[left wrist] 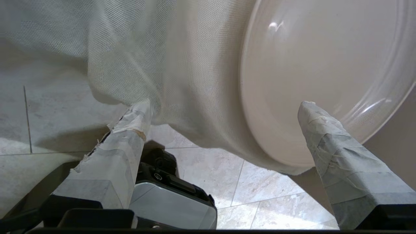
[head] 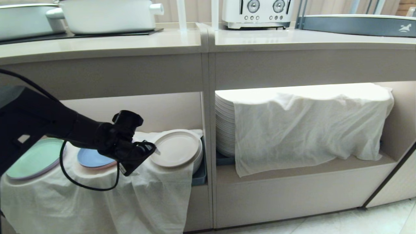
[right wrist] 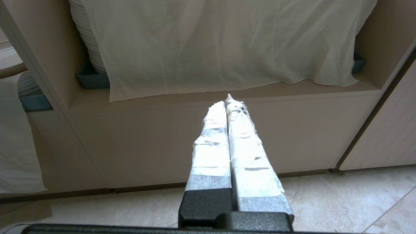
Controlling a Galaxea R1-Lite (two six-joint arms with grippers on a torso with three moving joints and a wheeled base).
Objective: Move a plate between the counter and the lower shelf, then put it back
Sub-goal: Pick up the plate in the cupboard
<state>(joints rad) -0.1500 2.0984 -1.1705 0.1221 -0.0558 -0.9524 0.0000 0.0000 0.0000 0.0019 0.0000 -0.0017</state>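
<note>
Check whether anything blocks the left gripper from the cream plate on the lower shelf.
Nothing visible does. The left gripper, open, sits right at the near rim of the plate, which lies bare atop its stack. The white cloth hangs below the rim, beside one finger, not across the plate.

The plate [left wrist: 325, 81] beyond the left gripper [left wrist: 224, 120] runs off the frame. White cloth [head: 162, 191] below it hides the stacks.
</note>
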